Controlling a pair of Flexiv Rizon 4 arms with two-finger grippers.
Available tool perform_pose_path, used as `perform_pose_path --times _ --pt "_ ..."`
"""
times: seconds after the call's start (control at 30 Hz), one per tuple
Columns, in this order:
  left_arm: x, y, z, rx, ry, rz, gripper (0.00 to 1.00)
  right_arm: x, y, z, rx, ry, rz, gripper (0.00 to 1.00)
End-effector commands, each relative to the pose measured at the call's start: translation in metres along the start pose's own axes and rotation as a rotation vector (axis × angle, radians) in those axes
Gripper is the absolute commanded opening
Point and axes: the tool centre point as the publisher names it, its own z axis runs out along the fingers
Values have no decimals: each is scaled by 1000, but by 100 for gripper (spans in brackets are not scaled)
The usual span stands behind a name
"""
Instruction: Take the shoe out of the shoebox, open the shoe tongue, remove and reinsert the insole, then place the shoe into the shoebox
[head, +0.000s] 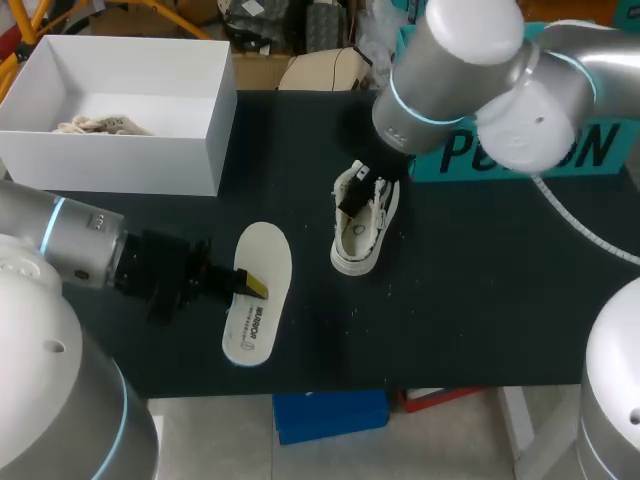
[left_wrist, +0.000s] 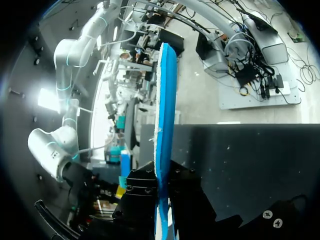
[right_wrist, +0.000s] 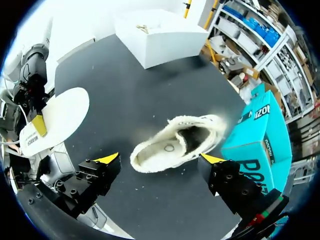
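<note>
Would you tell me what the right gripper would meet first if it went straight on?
Probably the shoe, lying right ahead of the right gripper, between its open fingers; depth is unclear.

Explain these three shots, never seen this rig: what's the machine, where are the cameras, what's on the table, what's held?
Two robot arms work at a dark table, each ending in two yellow-tipped fingers. The head view looks down from above and behind. Each round picture comes from a camera on one arm's wrist, looking along its fingers.

On the table are a white shoebox, a teal box and a cream shoe, which is out of the shoebox.

The left gripper is shut on the white insole. Its own wrist view shows the insole edge-on, with a blue underside. The right gripper hangs open over the shoe, one finger on each side, gripping nothing.
</note>
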Motion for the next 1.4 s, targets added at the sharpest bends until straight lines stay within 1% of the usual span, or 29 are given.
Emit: perform_pose_path --times 0.03,0.07,0.2,0.4,0.63,0.77,0.8,0.83,0.87,0.9,0.93,1.0,1.07,1.17,1.27,1.37,1.4 --pt "-1 0 0 2 6 0 0 5 8 5 49 -87 -31 100" --pt "-1 0 0 2 6 0 0 4 8 6 63 -106 -45 100" --pt "-1 0 0 2 6 0 0 1 4 11 74 -163 -77 100" --pt "-1 0 0 2 6 0 0 -2 1 23 106 -219 -99 100" --pt "-1 0 0 2 6 0 0 -6 2 35 116 -260 -100 100" --pt "-1 0 0 2 6 0 0 -10 5 43 121 -287 -129 100" --pt "-1 0 0 2 6 0 0 -11 6 44 134 -299 -145 97" --pt "-1 0 0 2 6 0 0 -12 8 47 158 -317 -178 91" --pt "-1 0 0 2 6 0 0 -12 10 48 166 -326 -197 88" --pt "-1 0 0 2 6 0 0 -12 11 50 165 -327 -200 85" --pt "-1 0 0 2 6 0 0 -13 12 52 164 -326 -202 85" --pt "-1 0 0 2 6 0 0 -15 14 56 167 -325 -209 79" --pt "-1 0 0 2 6 0 0 -17 14 60 167 -323 -212 75" --pt "-1 0 0 2 6 0 0 -19 13 66 168 -320 -213 62" --pt "-1 0 0 2 6 0 0 -19 12 71 171 -317 -216 58" --pt "-1 0 0 2 6 0 0 -20 10 75 174 -316 -219 58" --pt "-1 0 0 2 6 0 0 -20 9 77 175 -317 -220 57"
